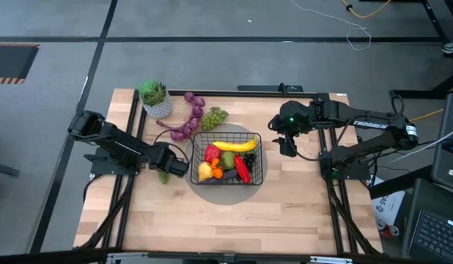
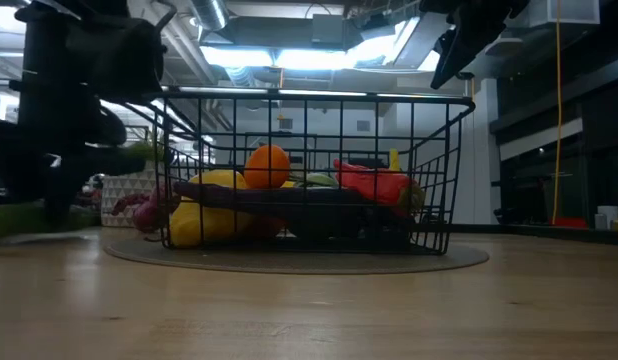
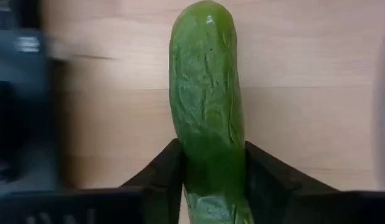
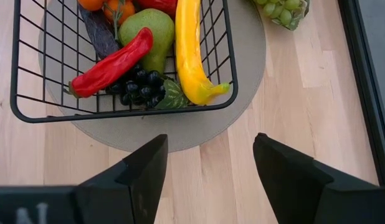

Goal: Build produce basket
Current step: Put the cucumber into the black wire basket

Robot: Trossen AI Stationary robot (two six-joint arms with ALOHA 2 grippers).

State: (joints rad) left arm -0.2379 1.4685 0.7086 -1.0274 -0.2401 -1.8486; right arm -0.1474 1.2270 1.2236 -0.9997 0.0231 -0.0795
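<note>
Taking the basket as my landmark, it sits near the middle of the table on a round grey mat, already holding a banana, a pear, a red pepper, black grapes and some yellow and orange fruit. Starting on the left of the basket: my left gripper is down at the table just beside the basket's left wall, and my left wrist view shows its fingers pressed against both flanks of the cucumber, which lies on the wood pointing away from my wrist. So the step in hand, as I judge it, is picking up the cucumber, with the grip just made and the lift not yet begun. Next I need to raise it clear of the basket's rim, carry it over the open top and release it where there is room among the fruit, taking care not to knock the wire wall. Behind the basket, the purple onions and green grapes lie on the table near a potted plant, still to be loaded. To the right of the basket, my right gripper hovers above the table, well apart from the basket, its fingers spread wide and empty, waiting.
</note>
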